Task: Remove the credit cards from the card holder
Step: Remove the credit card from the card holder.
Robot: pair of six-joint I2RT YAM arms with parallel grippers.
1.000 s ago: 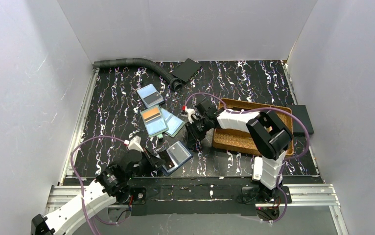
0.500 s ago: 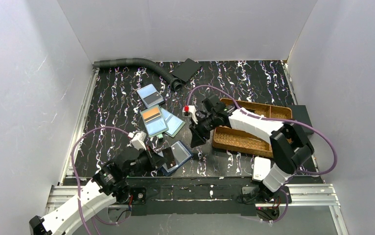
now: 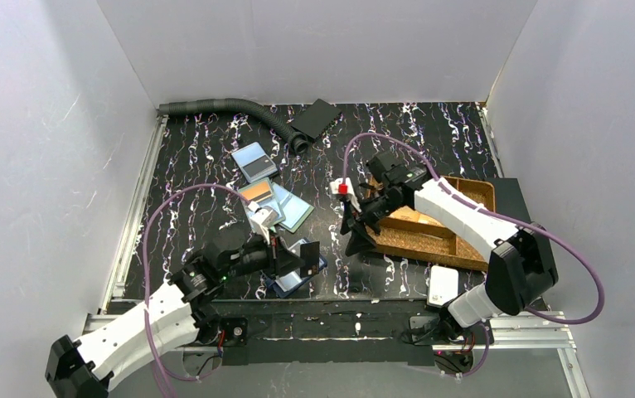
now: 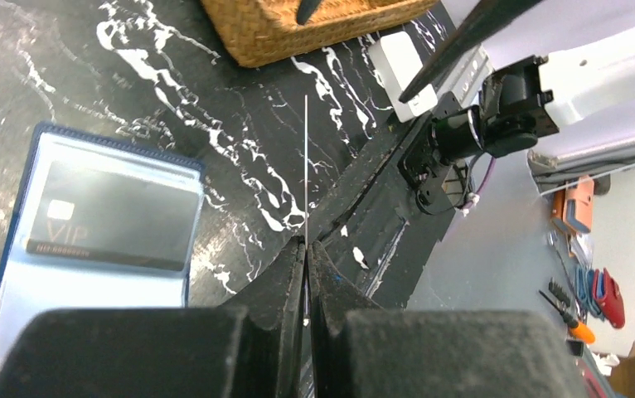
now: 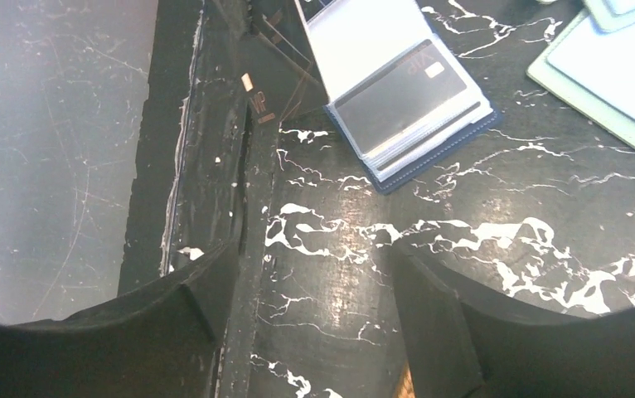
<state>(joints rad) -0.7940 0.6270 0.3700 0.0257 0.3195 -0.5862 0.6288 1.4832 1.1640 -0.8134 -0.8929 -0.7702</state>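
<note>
Black card (image 5: pixel 281 75), pinched thinly in my left claw (image 4: pixel 307 245), may slip; right claw (image 5: pixel 314 307), at its three o'clock, gapes apart.

Black marbled table (image 3: pixel 198 166): open card holder (image 3: pixel 291 280) near front edge, more card holders (image 3: pixel 254 161) mid-left, woven tray (image 3: pixel 418 242) right, grey hose (image 3: pixel 223 105) and flat black rectangle (image 3: pixel 314 118) at back.

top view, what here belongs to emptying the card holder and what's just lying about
Job: dark navy book-like card holder; black card in the left gripper; light blue, green-edged and blue-grey card holders laid out, one with an orange card in it.
Lying about: brown woven tray; grey ribbed hose; flat black rectangle; white box.
</note>
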